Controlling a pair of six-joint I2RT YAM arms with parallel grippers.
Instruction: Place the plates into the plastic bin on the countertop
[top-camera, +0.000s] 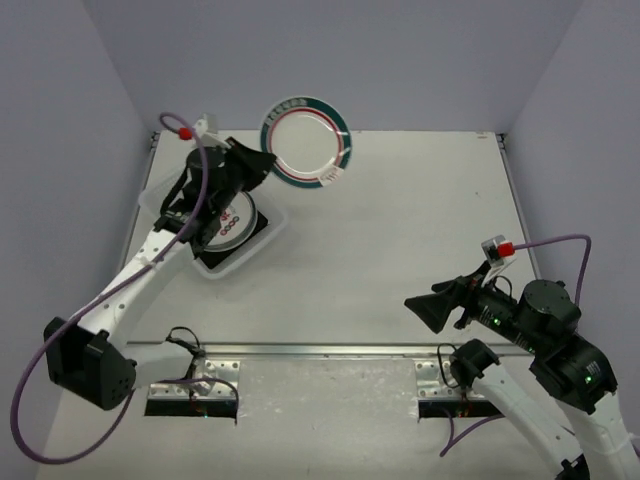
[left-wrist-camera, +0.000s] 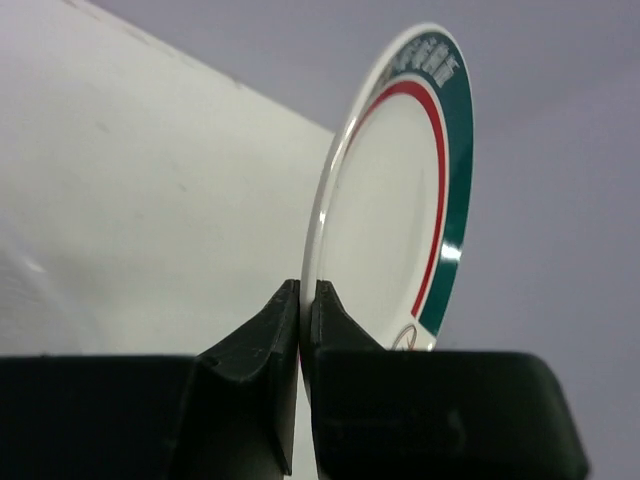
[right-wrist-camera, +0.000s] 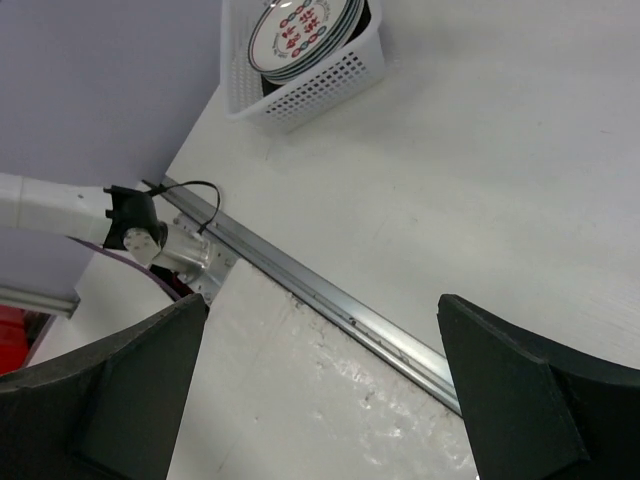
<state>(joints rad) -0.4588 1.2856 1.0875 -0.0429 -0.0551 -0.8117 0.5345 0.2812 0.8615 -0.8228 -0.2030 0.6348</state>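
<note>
A round white plate (top-camera: 305, 143) with a green and red rim hangs tilted above the back of the countertop (top-camera: 400, 230). My left gripper (top-camera: 268, 160) is shut on its left edge. In the left wrist view the plate (left-wrist-camera: 400, 200) stands edge-on, its rim pinched in the left gripper (left-wrist-camera: 307, 290). Just below and left sits the plastic bin (top-camera: 272, 232), holding several stacked plates (top-camera: 230, 222). The right wrist view shows the bin (right-wrist-camera: 300, 85) with those plates (right-wrist-camera: 295, 30) far off. My right gripper (top-camera: 420, 308) hovers open and holding nothing at the front right; seen from its own wrist, the right gripper (right-wrist-camera: 322, 305) frames bare table.
A metal strip (top-camera: 330, 349) runs along the countertop's front edge, with both arm bases bolted just in front of it. Lilac walls close in the left, back and right sides. A purple cable (top-camera: 200, 190) loops over the left arm above the bin.
</note>
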